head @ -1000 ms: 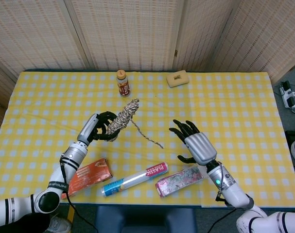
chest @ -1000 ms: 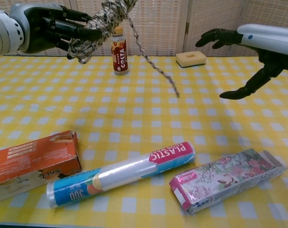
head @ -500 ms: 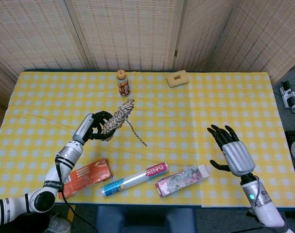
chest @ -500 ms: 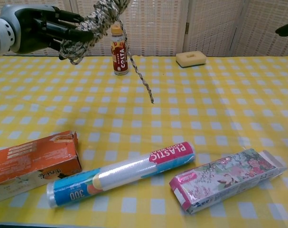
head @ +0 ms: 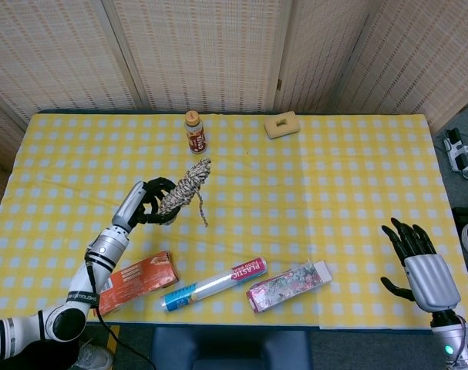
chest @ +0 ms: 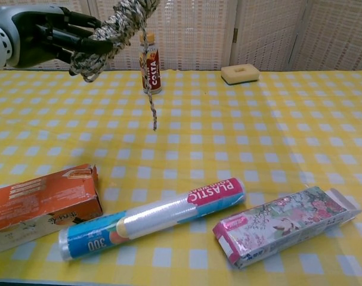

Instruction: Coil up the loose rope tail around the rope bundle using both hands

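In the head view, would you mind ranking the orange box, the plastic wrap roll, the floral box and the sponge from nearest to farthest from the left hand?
From the left hand, which grips the rope bundle:
1. Orange box, just below it at the near left edge.
2. Plastic wrap roll, near edge, further right.
3. Floral box and sponge are too close to call; the box lies near-right, the sponge far-right.

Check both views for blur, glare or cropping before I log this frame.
Head view: sharp and evenly lit, soft shadows only; the right hand sits at the frame's lower right corner. Chest view: the left hand and rope bundle are close to the lens, slightly soft, and the bundle is cut off by the top edge; mild sheen on the plastic wrap roll.
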